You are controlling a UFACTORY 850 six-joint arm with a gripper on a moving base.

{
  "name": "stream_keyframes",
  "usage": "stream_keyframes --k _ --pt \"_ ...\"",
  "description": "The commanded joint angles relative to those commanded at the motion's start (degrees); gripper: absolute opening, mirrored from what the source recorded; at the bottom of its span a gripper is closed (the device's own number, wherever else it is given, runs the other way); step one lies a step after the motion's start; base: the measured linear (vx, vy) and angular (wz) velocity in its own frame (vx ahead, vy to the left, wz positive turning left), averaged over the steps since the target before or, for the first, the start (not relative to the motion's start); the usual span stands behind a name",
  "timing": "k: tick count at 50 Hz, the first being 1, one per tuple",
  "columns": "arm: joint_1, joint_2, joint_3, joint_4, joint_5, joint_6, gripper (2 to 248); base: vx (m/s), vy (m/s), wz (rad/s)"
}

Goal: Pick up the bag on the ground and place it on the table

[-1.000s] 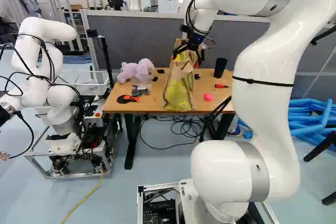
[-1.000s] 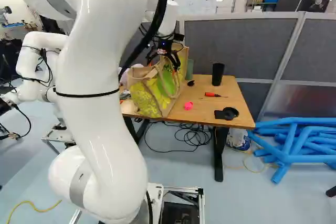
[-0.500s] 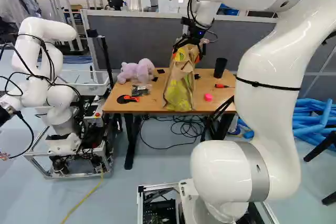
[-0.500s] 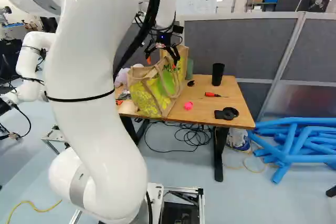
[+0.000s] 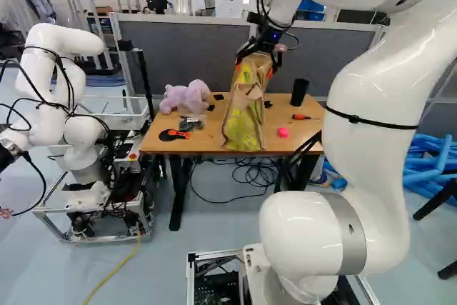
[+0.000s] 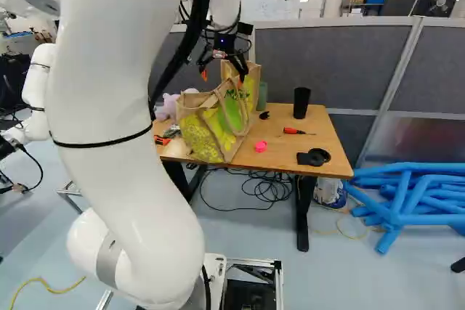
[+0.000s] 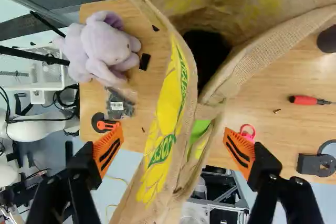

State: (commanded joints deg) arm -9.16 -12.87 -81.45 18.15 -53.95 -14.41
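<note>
Standing on the worktop [image 6: 280, 165], near its front edge: bag [image 6: 203, 132], upright, mouth gaping toward the wrist. Gripper [image 7: 174, 128] wide apart, bag's upper part between its orange pads, no grip seen. Placing looks done; step in hand, by my reading, is backing off. Next move: straight up, fingers kept spread, until clear of rim and straps. Risk: a pad hooking a strap and tipping the bag or dragging it off the edge.

Farther out, same surface: lilac plush toy [image 7: 100, 48] to one side, small packet [image 5: 191, 123] by it; pink ring [image 6: 260, 147], red screwdriver [image 6: 294, 131], black cup [image 6: 301, 102] on the other. Nothing seen above the gripper to block a lift. Another robot [image 5: 57, 91] well apart.
</note>
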Motion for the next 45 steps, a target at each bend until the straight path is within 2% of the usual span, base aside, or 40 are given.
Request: stream_keyframes --k 45 --pt "0.01 5.06 -1.69 0.00 0.00 0.00 247 0.000 0.000 0.000"
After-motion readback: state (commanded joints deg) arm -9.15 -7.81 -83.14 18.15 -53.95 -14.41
